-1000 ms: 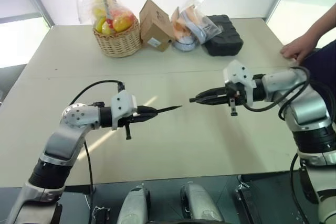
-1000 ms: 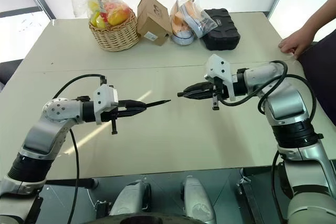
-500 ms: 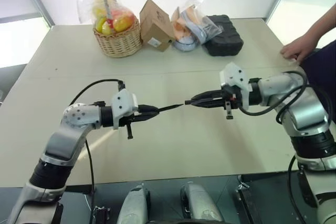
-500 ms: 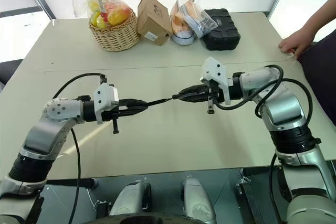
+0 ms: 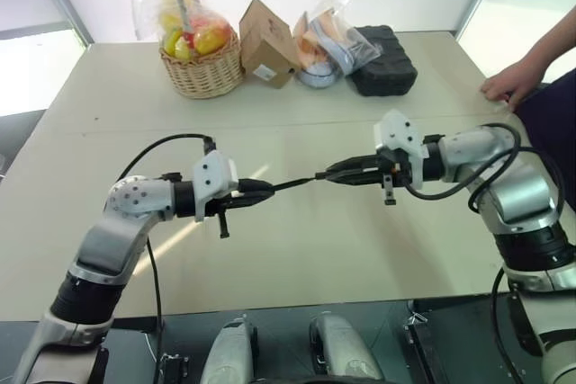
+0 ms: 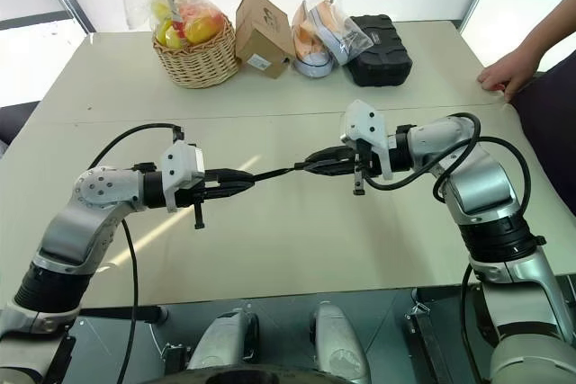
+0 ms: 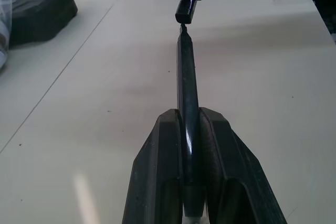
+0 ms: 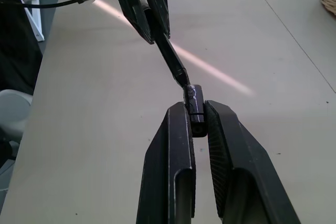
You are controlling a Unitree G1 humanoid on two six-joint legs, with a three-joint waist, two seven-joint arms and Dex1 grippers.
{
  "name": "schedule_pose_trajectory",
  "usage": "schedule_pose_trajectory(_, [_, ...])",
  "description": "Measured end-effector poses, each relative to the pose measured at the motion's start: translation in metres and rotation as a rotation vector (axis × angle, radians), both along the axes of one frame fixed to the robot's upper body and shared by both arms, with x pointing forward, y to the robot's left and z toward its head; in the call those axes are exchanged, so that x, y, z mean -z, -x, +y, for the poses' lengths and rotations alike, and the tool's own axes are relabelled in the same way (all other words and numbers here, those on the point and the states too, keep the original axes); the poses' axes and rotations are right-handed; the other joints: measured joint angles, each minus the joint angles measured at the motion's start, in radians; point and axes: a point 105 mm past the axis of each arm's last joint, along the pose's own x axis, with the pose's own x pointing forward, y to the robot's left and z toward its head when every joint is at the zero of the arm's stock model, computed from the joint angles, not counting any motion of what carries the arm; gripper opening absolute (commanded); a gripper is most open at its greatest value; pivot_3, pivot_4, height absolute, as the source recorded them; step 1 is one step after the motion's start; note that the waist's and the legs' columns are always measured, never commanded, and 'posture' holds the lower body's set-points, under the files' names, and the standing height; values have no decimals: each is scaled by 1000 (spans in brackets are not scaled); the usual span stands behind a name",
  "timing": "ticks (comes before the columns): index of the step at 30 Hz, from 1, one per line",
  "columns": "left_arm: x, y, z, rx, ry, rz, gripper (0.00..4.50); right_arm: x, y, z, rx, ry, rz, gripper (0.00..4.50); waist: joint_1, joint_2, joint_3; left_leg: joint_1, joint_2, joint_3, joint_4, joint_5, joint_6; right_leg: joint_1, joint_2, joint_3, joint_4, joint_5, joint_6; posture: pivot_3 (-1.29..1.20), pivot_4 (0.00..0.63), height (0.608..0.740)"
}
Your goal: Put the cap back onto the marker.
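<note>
While the head views set both arms facing each other above the pale beige table (image 5: pixel 297 249), the left gripper (image 5: pixel 263 192) is clamped on the slim black pen-like marker (image 5: pixel 292 185), whose tapered tip points toward the right gripper (image 5: pixel 335 172); that gripper's fingers are pressed on the tiny stubby black plastic cap (image 8: pixel 193 109). From the head the tip and cap seem to meet, but the cap itself is too small there to tell apart from the fingers; the right wrist view shows it plainly, pinched between the two black pads, with the marker's tip at its open end; the left wrist view shows the tip just at the cap's mouth, whether touching or a hair apart I cannot tell. At the table's far edge stand a woven basket of fruit (image 5: pixel 203 67), a brown cardboard box (image 5: pixel 266 42), a clear plastic bag (image 5: pixel 326 49) and a black case (image 5: pixel 385 60); a person's hand (image 5: pixel 511 84) rests at the right edge.
</note>
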Motion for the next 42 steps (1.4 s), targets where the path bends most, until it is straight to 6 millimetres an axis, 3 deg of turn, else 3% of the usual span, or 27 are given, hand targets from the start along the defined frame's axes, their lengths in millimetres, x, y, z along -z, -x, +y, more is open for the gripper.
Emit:
schedule_pose_trajectory(36, [-1, 4, -1, 18, 15, -9, 0, 1, 7, 8, -28, -23, 46, 28, -1, 0, 0, 0, 0, 0, 0, 0, 0, 0, 0, 0, 0, 0, 0, 0, 150, 740])
schedule_pose_trajectory(42, [-9, 5, 4, 16, 75, 14, 0, -7, 7, 12, -42, -90, 35, 28, 0, 0, 0, 0, 0, 0, 0, 0, 0, 0, 0, 0, 0, 0, 0, 0, 150, 740])
